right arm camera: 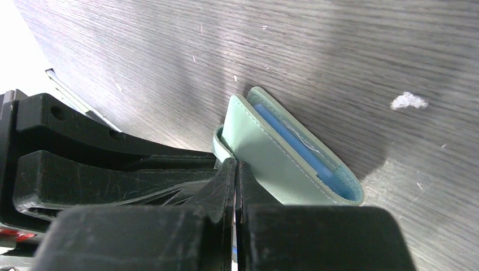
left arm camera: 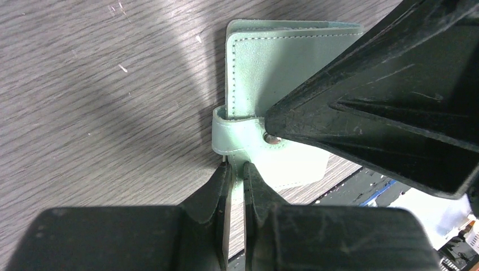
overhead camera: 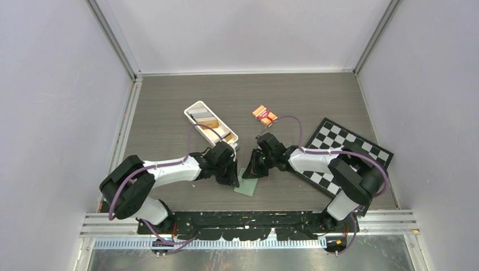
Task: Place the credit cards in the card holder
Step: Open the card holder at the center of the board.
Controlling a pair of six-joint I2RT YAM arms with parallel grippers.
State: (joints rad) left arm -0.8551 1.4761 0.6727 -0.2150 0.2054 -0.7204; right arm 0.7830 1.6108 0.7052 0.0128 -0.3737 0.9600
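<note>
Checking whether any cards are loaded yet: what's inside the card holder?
The card holder is only slightly open: a blue inner pocket edge shows in the gap. Its green flaps cover the rest, so any card inside cannot be seen.

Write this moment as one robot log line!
card holder: folded | left gripper: shut at clasp tab | right gripper: shut at clasp snap | credit cards: in tray

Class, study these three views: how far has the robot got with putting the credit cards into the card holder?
Done: nothing loaded yet; the credit cards lie in the white tray. In hand: the left gripper and right gripper look closed on the card holder near its clasp, its flaps slightly apart showing blue lining. Left: open it fully, fetch each card, slide it in.
</note>
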